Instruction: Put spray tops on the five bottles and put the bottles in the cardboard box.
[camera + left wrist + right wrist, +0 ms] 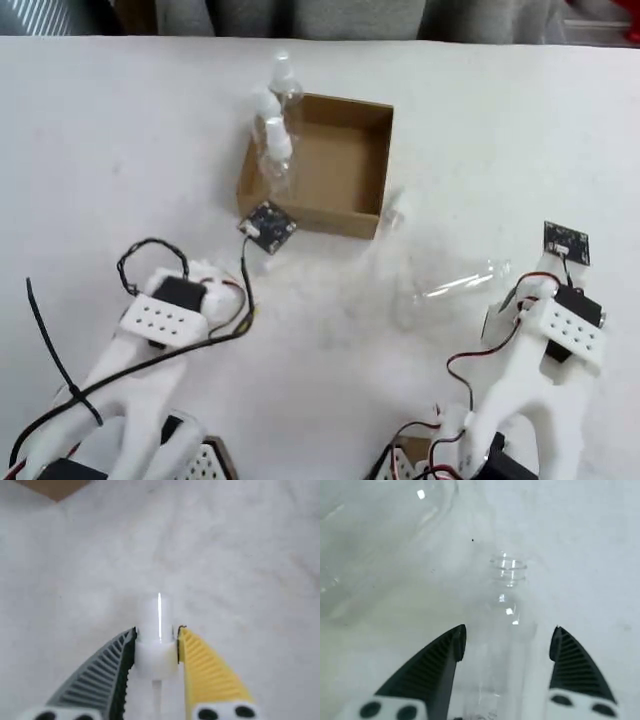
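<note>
My left gripper [156, 630] is shut on a white spray top [156, 652], held just above the white table. My right gripper [509, 632] stands open around a clear uncapped bottle [507, 615] lying on the table, its threaded neck pointing away from me. A second clear bottle [370, 555] lies beside it. In the high view a clear bottle [455, 285] lies just left of the right arm [545, 330]. The cardboard box [375, 160] sits at the centre back, with three topped bottles [276, 140] standing at its left wall.
A small clear object [395, 210] lies by the box's front right corner. Black cables [150, 255] loop off the left arm [165, 315]. Bare white table stretches between the arms and to the far left and right.
</note>
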`<action>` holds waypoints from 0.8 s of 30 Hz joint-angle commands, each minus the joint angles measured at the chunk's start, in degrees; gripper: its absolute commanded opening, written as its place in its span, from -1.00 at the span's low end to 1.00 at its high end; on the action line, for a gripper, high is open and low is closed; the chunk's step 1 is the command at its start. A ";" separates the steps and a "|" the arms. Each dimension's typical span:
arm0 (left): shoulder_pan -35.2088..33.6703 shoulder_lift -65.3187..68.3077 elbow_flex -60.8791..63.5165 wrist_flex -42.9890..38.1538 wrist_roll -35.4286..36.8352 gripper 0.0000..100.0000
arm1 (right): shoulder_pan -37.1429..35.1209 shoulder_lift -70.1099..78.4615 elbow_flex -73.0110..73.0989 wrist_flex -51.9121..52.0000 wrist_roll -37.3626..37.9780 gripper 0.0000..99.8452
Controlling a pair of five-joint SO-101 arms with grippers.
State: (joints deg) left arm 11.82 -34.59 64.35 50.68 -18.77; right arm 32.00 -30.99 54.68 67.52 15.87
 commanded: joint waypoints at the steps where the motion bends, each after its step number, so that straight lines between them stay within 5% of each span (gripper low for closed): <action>1: -0.48 -2.24 -0.26 -1.32 -0.53 -0.94 | 1.63 -1.54 -2.46 1.63 -1.32 -0.53; 11: -0.31 -2.24 -0.18 -1.23 -0.53 -0.94 | 1.45 -0.48 -0.88 -1.54 -4.84 -0.53; 24: -0.40 -2.24 -0.18 -1.23 -0.53 -0.94 | 1.36 19.74 -6.68 -4.09 -4.57 -0.53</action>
State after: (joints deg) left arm 11.82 -34.59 64.44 50.42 -18.77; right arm 32.97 -13.05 51.25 63.74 11.30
